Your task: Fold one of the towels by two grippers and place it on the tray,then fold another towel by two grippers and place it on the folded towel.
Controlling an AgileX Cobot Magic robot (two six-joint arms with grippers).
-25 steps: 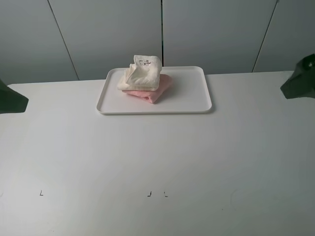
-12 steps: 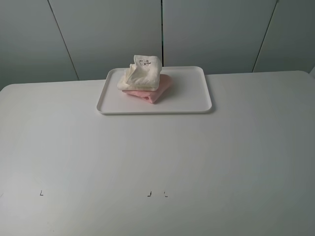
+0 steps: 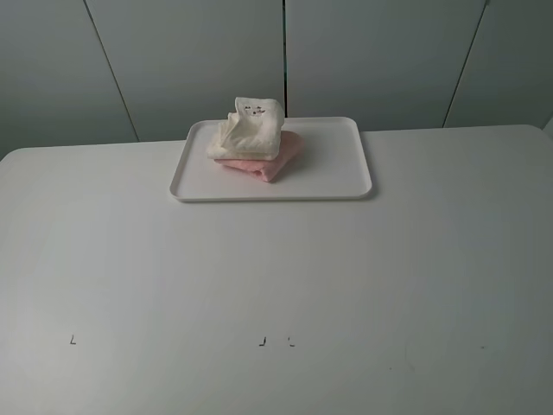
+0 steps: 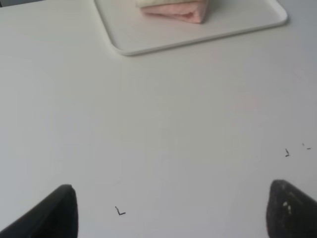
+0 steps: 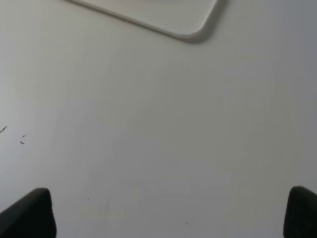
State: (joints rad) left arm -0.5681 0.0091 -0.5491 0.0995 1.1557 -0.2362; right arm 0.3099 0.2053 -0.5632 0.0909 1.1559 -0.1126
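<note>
Standing wide apart and holding nothing: left gripper [image 4: 171, 210], with only its two dark fingertips [image 4: 52, 213] peeking in at the frame edge of the left wrist view, hovering over bare white counter [image 4: 188, 124]. Likewise spread wide and empty: right gripper [image 5: 168, 213], fingertips [image 5: 29, 213] at the corners of the right wrist view, over the same counter [image 5: 148, 124].

Showing in the left wrist view only: a small black corner mark [image 4: 120, 211] between the fingertips, and farther out the near rim of the tray [image 4: 148, 39] with the folded edge of the pink towel [image 4: 178, 10] and a sliver of the white towel [image 4: 163, 2] lying on it.

Catching just one rounded corner of the tray [image 5: 188, 22] in the right wrist view, no towels in sight there.

Giving the whole stack from the high camera alone: tray [image 3: 333, 173] sitting at the far side of the counter [image 3: 276, 285], pink towel [image 3: 275, 160] folded on its left half, white towel [image 3: 248, 130] folded and resting on top of it, small dark printing [image 3: 254, 109] facing up. Neither gripper showing in that high view.
</note>
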